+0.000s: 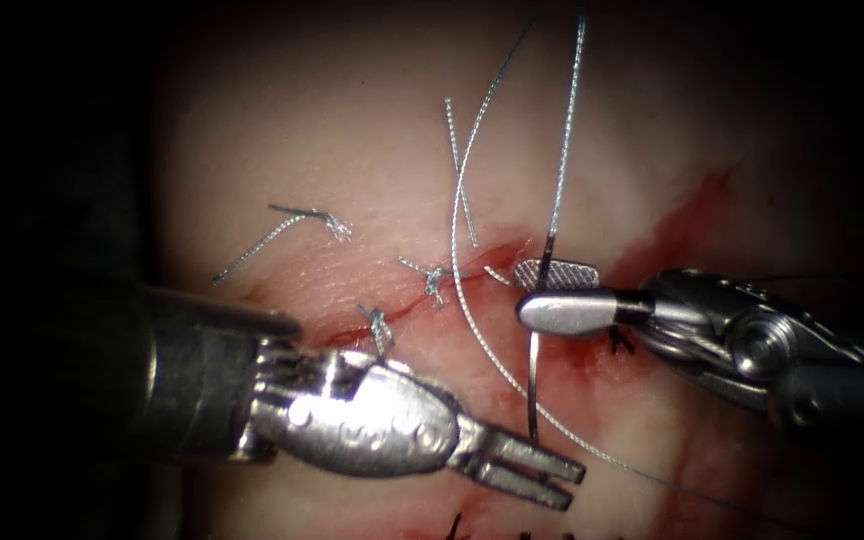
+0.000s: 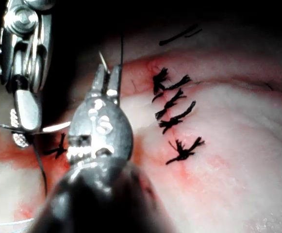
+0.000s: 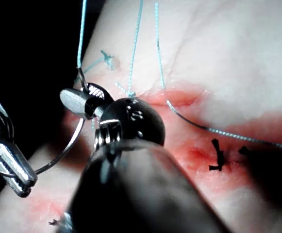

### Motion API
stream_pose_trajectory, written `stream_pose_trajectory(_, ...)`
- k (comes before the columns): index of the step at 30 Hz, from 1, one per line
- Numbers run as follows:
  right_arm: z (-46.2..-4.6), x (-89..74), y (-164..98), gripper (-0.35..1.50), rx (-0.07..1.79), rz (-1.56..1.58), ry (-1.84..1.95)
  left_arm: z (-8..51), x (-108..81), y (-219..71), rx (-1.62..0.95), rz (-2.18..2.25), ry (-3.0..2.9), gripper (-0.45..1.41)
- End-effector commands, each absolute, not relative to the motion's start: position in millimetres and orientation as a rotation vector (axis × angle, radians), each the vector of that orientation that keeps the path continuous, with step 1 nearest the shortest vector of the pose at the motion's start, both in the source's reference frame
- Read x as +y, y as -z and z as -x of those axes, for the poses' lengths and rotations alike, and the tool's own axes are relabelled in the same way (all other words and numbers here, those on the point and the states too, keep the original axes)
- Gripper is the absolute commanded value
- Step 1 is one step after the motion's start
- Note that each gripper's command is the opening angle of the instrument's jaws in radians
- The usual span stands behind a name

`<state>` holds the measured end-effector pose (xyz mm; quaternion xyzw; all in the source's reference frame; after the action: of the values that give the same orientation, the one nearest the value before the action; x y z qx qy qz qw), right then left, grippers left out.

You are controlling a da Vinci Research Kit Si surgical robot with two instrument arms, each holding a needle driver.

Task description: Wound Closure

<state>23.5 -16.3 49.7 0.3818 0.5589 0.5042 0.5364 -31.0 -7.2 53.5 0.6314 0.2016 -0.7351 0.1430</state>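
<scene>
The right tool's fingers (image 1: 555, 292) are clamped on the needle (image 1: 533, 385) near its thread end, at the right end of the cut (image 1: 422, 300). The lower, smooth finger lies over the wire and the upper, cross-hatched finger shows behind it. The left tool's fingers (image 1: 524, 468) stand slightly apart with the needle's lower end passing between them.

The needle is a thin, dark, curved steel wire. It hangs downward from the right tool's grip over the tissue (image 1: 332, 150) on the near side of the cut, and in the right wrist view its arc (image 3: 63, 150) sweeps clear of the surface, so it seems to be out of the tissue. The point itself shows beyond the left tool's fingers.

A steady hold here calls for the needle to sit square across the hatched face so that it cannot swivel, and for the left tool's fingers to keep off the thread.

The thread (image 1: 472, 300) is pale, braided and springy, rising from the needle's top and also looping in a wide curve across the cut. Two small knots (image 1: 435, 282) with stiff cut ends sit on the cut to the left. The tissue is pale, moist and soft, smeared with red fluid (image 1: 692, 215) to the right.
</scene>
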Motion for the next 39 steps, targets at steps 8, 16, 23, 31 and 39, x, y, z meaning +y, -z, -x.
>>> stream_pose_trajectory(8, -24.1, -16.2, -49.9, -0.35, 1.298, -0.904, -1.199, 31.6, -7.3, -54.0, 0.660, -1.836, 2.177, 0.00)
stream_pose_trajectory(16, -21.6, -14.6, -51.2, -0.35, 1.404, -0.772, -1.118, 30.3, -2.8, -51.7, 1.171, -1.966, 2.579, 1.26)
stream_pose_trajectory(23, -18.0, -10.8, -53.7, -0.35, 1.549, -0.431, -0.937, 26.1, 0.3, -49.8, 1.247, -1.877, 2.661, 1.38)
stream_pose_trajectory(31, -17.5, -7.8, -54.8, -0.35, 1.569, -0.204, -0.789, 23.6, 2.4, -53.0, 1.079, -1.661, 2.947, 0.99)
stream_pose_trajectory(39, -18.0, -6.7, -54.6, -0.35, 1.750, -0.243, -0.529, 23.4, 1.1, -58.9, 1.259, -1.480, 3.298, -0.45)
